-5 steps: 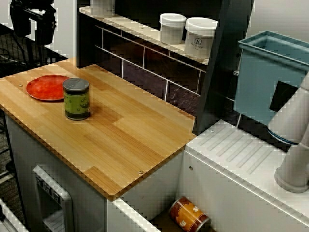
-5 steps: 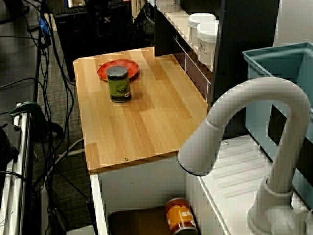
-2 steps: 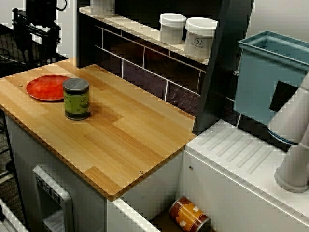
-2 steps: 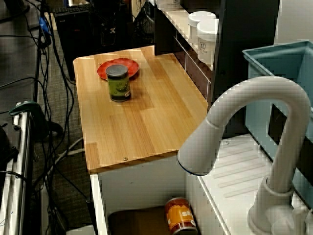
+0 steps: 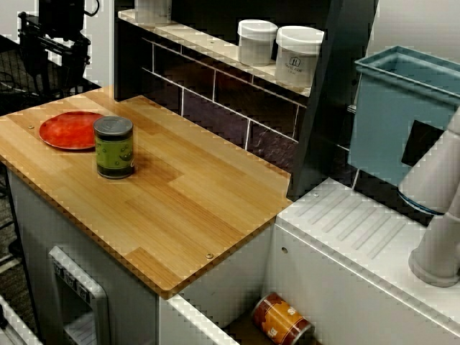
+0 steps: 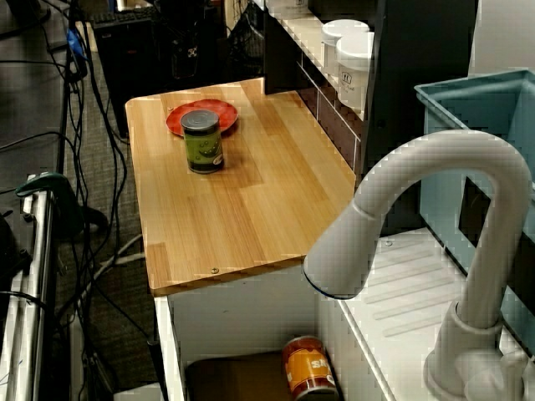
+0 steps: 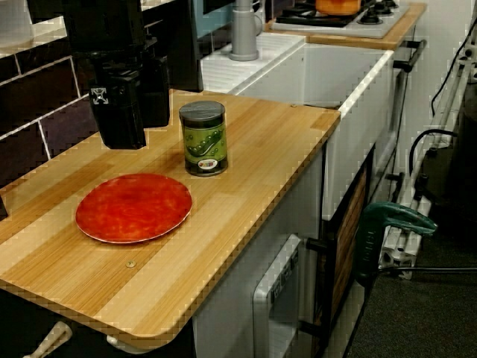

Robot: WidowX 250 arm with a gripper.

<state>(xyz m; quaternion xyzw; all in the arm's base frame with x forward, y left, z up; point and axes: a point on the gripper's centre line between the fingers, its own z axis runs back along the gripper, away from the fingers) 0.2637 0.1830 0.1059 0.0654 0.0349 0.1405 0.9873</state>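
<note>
Gripper [image 7: 141, 130] lower than before | fingers [image 7: 121, 119] pointing down, near red plate [image 7: 134, 207]

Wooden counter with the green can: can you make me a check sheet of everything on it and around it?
Surface: wooden counter, no spills seen.
Work things: red plate lies flat; green can stands upright beside it, apart.
Clutter: orange can lies on its side in the sink; white jars on the shelf.
Gripper: black gripper hangs near the plate, holding nothing; jaws unclear.
Cables: cables cross the floor beside the counter.
Surroundings: white faucet, blue bin, green clamp.
</note>
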